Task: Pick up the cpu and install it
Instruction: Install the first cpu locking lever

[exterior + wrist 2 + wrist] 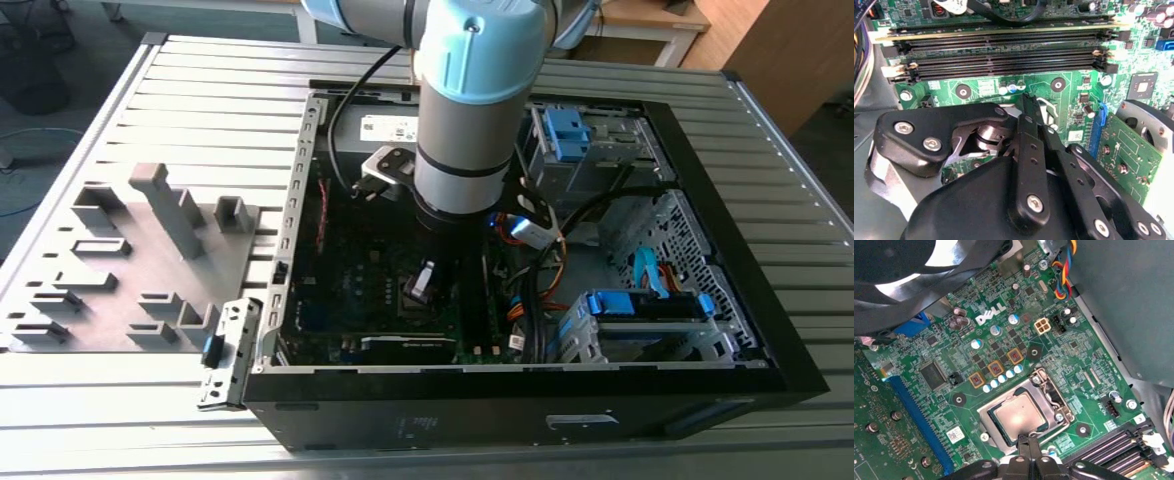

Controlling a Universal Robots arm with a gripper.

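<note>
Small shiny grey square cpu (1018, 416) lying flat in its socket (988, 420), sitting just beside the pincer (1029, 440), pincer tips pressing together on nothing.

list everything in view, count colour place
table: one, silver, under everything
computer case: one, black, open, on the table
fixture tray: one, grey, on the table, exterior view's left of the case
motherboard: one, green, inside the case
cpu: one, silver-grey, in the socket on the motherboard
memory slots: several, black, side by side on the motherboard
drive brackets: two, blue, inside the case, exterior view's right
arm: one, grey and light blue, down inside the case
gripper: one, black, at the cpu's edge
</note>
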